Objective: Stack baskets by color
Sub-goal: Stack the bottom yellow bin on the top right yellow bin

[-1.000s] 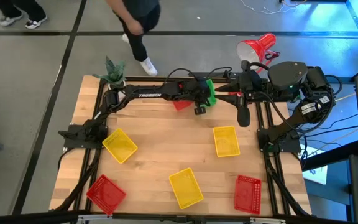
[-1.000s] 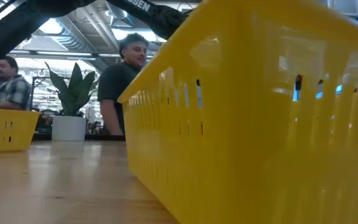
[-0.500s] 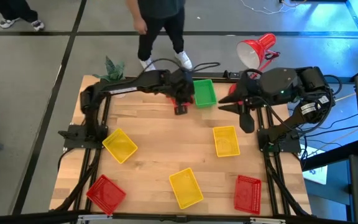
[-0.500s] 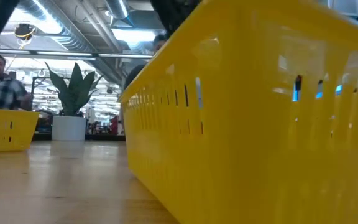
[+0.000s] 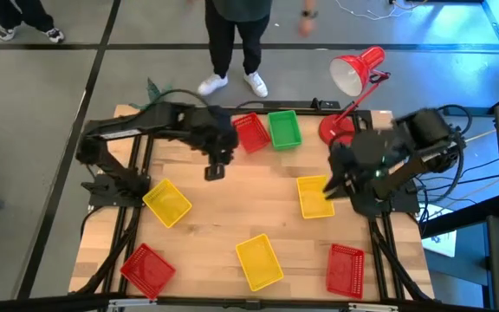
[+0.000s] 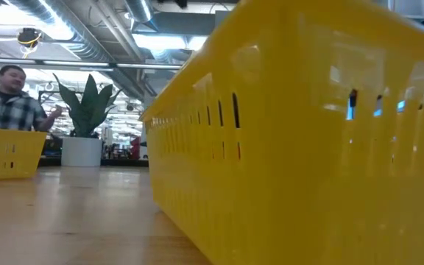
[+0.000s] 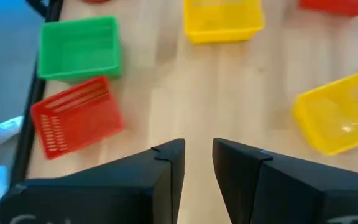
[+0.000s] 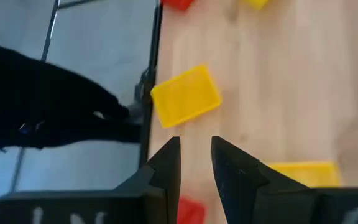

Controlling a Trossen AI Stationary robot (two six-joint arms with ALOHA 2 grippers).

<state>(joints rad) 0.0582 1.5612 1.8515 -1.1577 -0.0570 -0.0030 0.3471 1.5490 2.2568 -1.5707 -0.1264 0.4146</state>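
Observation:
In the high view a red basket [image 5: 251,133] and a green basket [image 5: 284,130] rest side by side on the table at its far edge. Three yellow baskets [image 5: 167,202] [image 5: 315,197] [image 5: 258,262] and two more red baskets [image 5: 147,269] [image 5: 346,269] lie singly across the table. My left gripper [image 5: 215,169] hangs open above bare wood, left of and nearer than the far pair; its wrist view shows the red basket [image 7: 76,115] and green basket [image 7: 78,46] ahead of the left gripper [image 7: 199,162]. My right gripper [image 5: 330,186] hovers open by the right-hand yellow basket; the right gripper [image 8: 196,158] holds nothing.
A red desk lamp [image 5: 353,74] stands at the far right corner and a potted plant [image 5: 154,91] at the far left corner. A person [image 5: 236,35] stands just beyond the far edge. In the low view the near yellow basket [image 6: 308,140] blocks most of the sight.
My left gripper has drawn back from the far-edge baskets, rising and going toward the table's left and near side; the red and green baskets now lie uncovered side by side. My right gripper has tipped downward and come toward the near edge, over the right-hand yellow basket.

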